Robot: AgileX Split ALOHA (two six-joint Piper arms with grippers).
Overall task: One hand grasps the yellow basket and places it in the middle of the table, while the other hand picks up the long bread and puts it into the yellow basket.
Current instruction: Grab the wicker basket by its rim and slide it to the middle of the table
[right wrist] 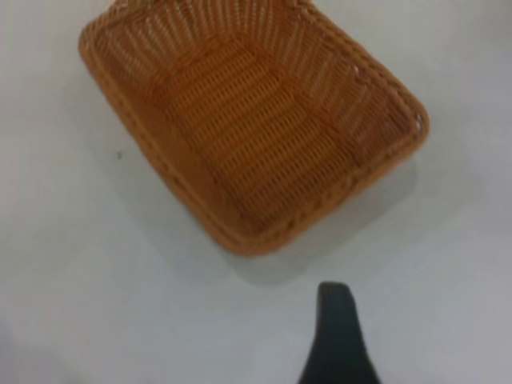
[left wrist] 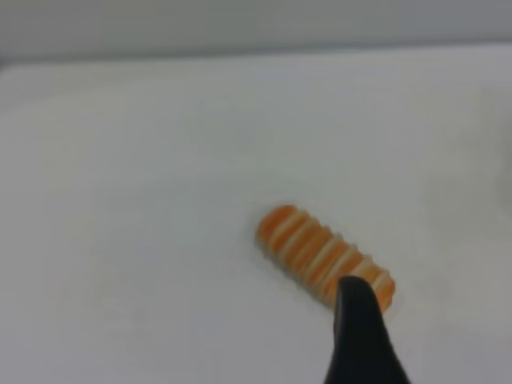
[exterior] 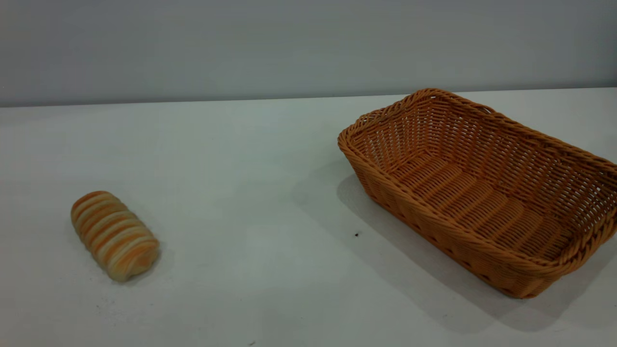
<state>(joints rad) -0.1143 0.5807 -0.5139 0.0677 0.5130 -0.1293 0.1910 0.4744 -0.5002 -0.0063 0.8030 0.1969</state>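
The long bread lies on the white table at the front left, golden-orange with pale stripes. The yellow basket stands empty at the right, partly past the right edge of the exterior view. Neither gripper shows in the exterior view. In the left wrist view a black part of my left gripper hangs above the table, overlapping one end of the bread. In the right wrist view a black part of my right gripper hangs over bare table a short way from the basket.
A grey wall runs behind the table's far edge. A tiny dark speck lies on the tabletop beside the basket. Bare tabletop lies between the bread and the basket.
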